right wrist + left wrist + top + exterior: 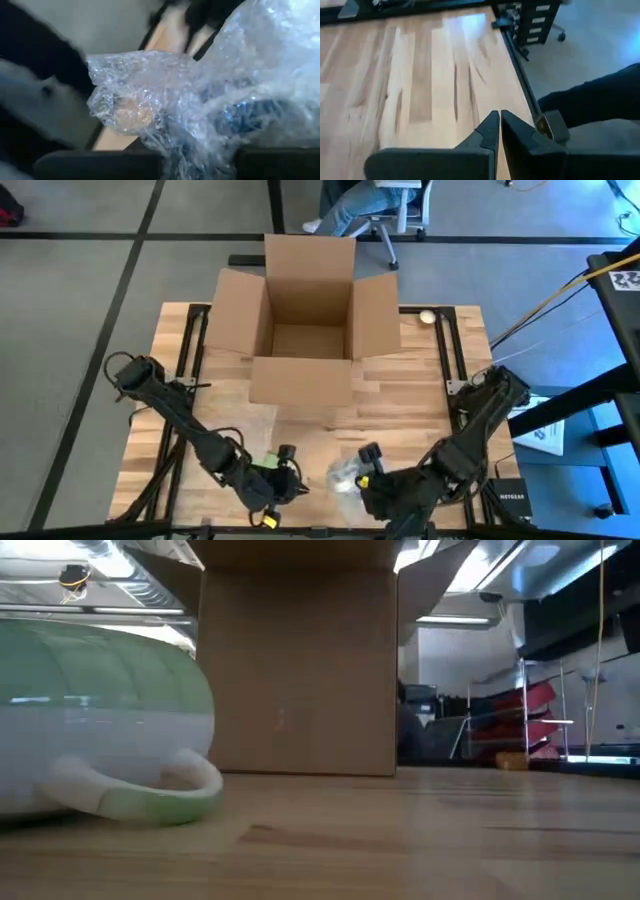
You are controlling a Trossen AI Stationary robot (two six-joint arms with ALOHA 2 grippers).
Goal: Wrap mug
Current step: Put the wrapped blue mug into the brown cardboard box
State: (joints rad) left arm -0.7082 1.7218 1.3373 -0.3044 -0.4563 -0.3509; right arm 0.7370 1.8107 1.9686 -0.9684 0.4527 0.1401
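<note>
the mug [100, 720] lies on its side on the table [400, 395], in front of the box [305, 320]. near the table's front edge, the left gripper [495, 131] is closed and empty; the right gripper [372, 470] clutches bubble wrap [200, 105].
</note>
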